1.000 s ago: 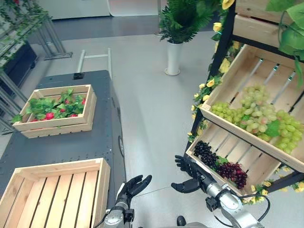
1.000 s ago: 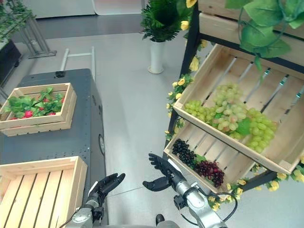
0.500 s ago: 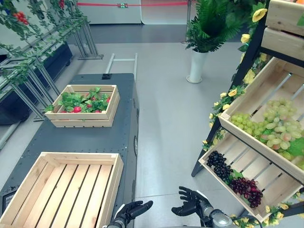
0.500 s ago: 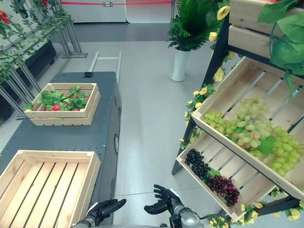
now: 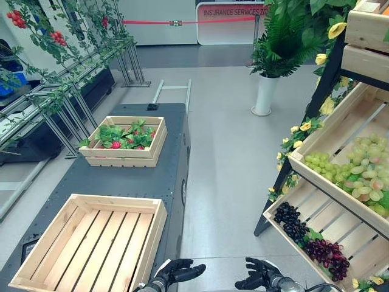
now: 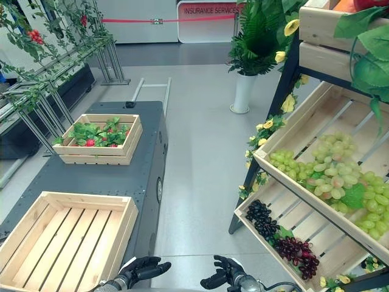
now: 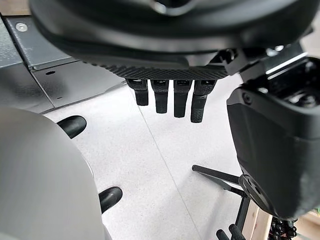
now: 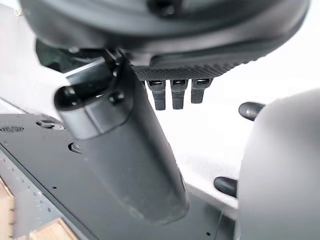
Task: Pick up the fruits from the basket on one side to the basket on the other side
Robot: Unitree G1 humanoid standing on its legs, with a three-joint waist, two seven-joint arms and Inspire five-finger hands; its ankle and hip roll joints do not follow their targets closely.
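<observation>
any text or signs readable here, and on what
"INSURANCE SERVICES ZO": red letters on the white sign at the far end of the room; the rest is cut off behind the plant.
Small tag on the red barrier tape: too small to read.

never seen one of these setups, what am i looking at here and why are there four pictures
This is a humanoid robot with two arms ending in dark hands. Two pictures come from a stereo camera on its head, looking down; the other two come from cameras on its wrists.

The left hand and right hand hang low in front, fingers relaxed, holding nothing.

On the robot's left, a dark grey table carries an empty wooden crate and, farther away, a crate of leafy red fruit.

On the right, a slanted wooden shelf holds green grapes above and dark grapes below.
</observation>
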